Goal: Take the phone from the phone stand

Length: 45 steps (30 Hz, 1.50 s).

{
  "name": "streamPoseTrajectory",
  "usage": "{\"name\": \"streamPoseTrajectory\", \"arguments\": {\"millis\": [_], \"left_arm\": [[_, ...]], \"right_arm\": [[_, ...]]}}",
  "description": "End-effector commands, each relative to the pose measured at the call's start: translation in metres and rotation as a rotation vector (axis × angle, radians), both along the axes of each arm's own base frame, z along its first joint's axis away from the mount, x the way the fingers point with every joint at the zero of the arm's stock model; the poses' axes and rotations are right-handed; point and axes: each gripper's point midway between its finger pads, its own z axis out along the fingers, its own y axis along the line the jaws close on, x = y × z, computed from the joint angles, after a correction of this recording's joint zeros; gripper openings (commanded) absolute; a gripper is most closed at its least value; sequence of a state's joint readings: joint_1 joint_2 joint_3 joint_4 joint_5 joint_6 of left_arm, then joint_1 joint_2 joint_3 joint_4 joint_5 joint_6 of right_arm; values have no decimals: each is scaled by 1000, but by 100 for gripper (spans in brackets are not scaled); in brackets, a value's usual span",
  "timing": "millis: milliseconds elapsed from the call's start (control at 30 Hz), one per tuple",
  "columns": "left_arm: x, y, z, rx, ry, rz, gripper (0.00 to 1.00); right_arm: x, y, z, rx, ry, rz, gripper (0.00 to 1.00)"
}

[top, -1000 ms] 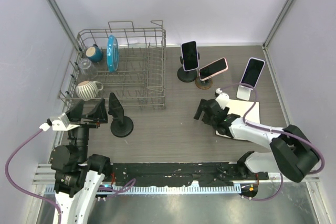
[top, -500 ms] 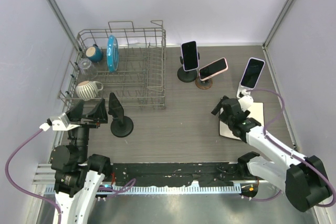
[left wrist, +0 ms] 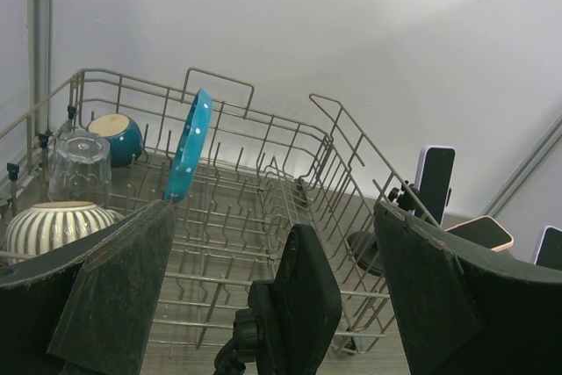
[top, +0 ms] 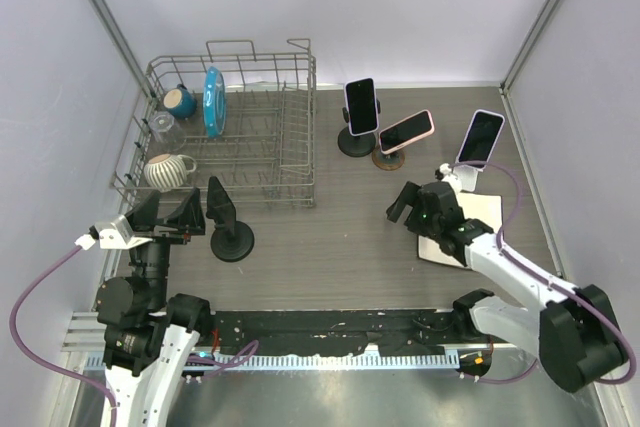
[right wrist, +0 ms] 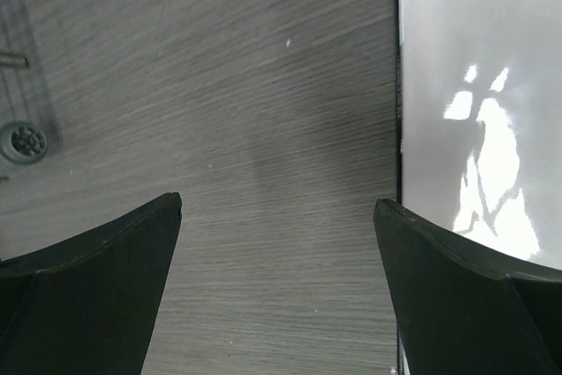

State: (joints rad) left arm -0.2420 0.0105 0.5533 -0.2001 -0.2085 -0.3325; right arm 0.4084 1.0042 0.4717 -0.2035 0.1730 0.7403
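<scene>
At the far left the left claw hangs with its jaws spread wide and nothing between them. It is just beside an empty black stand on the dark wooden tabletop. Behind these sits one wire dish rack holding four pieces: a teal bowl, a blue plate standing on edge, a clear glass and a striped mug.

Right of the rack are three phones, each on its own stand, which makes four stands in all. The first phone stands upright on a black stand. The second phone, pink-edged, lies tilted on a round brown stand. The third phone leans on a white stand.

The right claw is also opened wide and holds nothing. It is low over the tabletop at the left edge of one white mat, in front of the second and third phones and touching neither.
</scene>
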Motion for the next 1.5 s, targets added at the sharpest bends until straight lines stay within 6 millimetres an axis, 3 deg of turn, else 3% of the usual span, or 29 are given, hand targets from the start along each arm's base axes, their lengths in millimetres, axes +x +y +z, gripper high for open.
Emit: {"name": "streamPoseTrajectory", "arguments": {"millis": [0,100,200,467,700,1100,1333,1467], "left_arm": [[-20,3,23,-9,-94,-5,100],[-19,4,22,-8,-92,-4,100],[-20,4,23,-8,-94,-3,100],[-20,4,22,-8,-92,-1,100],[-20,4,23,-8,-92,-1,100],[-20,5,22,-7,-90,1,100],[-20,5,22,-6,-90,2,100],[-19,5,22,-7,-89,1,100]], "right_arm": [[7,36,5,88,2,153,97],[2,43,-8,61,77,191,97],[1,25,-25,-12,129,104,97],[-1,-25,-40,-90,128,-170,97],[-9,-60,-57,-80,192,-293,97],[-18,-117,-38,-101,136,-472,97],[-19,-129,-31,-109,121,-499,97],[-8,-118,-4,-79,36,-418,97]]}}
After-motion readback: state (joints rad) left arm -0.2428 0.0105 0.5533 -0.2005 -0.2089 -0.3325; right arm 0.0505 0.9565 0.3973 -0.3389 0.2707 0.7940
